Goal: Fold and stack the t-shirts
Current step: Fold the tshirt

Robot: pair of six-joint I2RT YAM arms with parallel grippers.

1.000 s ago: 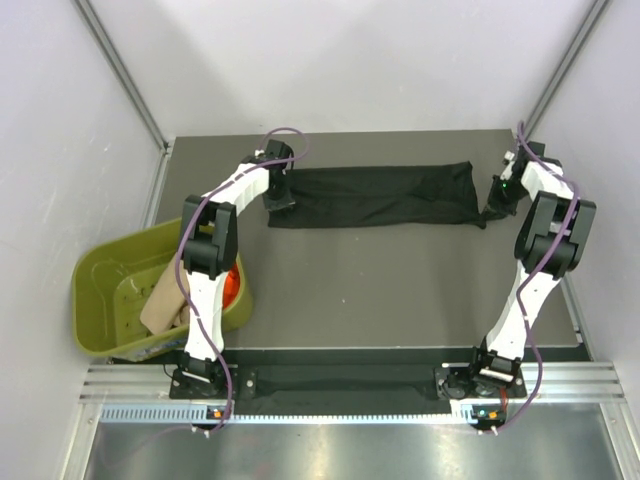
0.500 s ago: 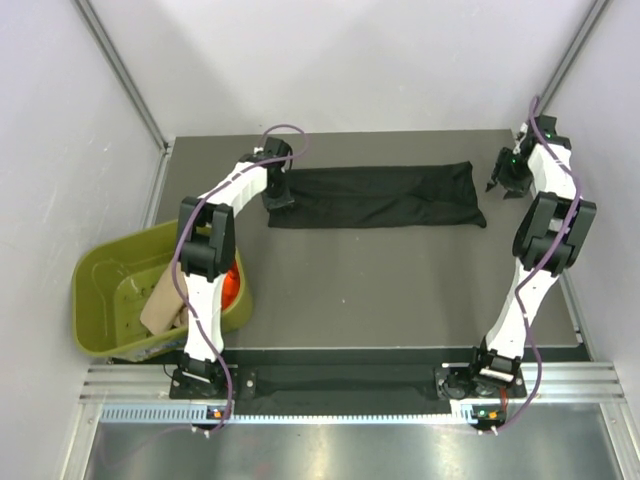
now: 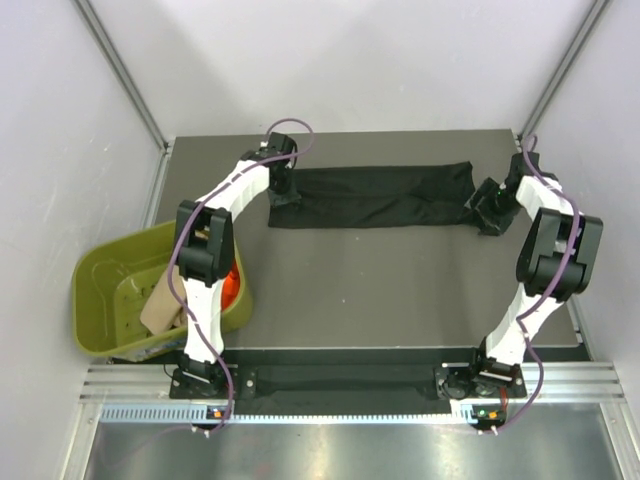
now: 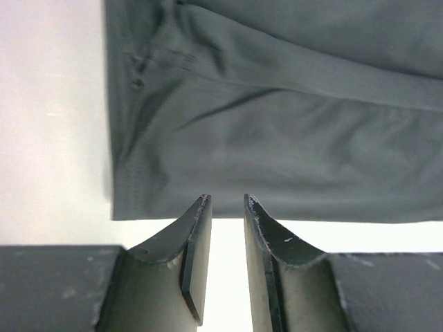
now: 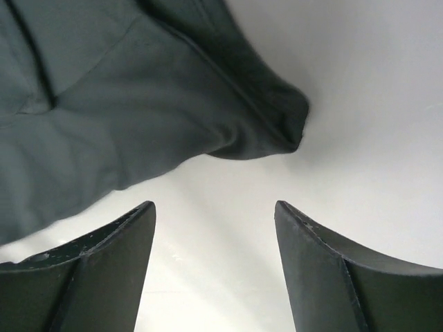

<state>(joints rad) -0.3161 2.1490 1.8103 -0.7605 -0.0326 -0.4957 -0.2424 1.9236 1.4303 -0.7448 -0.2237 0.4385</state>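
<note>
**Black shirt laid out in a long band, both grippers empty at its ends**

Black shirt (image 3: 375, 195) lies flat on the far half of the table (image 3: 400, 290), folded into a long narrow band that runs from left to right. In my overhead view it is the only shirt on the table.

My left gripper (image 3: 283, 193) is at the band's left end. On the left wrist camera its fingers (image 4: 197, 249) stand a narrow gap apart, with only the pale table surface showing between them. The tips of the left gripper (image 4: 226, 200) line up with the near hem of the shirt (image 4: 277, 138). I cannot tell whether they touch the cloth. Nothing is pinched.

My right gripper (image 3: 487, 205) is at the band's right end. On the right wrist camera its jaws are spread wide around bare table, and the gripper (image 5: 214, 204) holds nothing. The rounded corner of the shirt (image 5: 104, 124) lies just beyond the fingertips, towards the right-hand finger, and clear of both.

An olive-green tub (image 3: 100, 300) sits off the table's left edge, beside the left arm. A beige shirt (image 3: 165, 300) is bunched inside it, and an orange-red shirt (image 3: 232, 285) shows next to that, partly hidden behind the arm.
</note>
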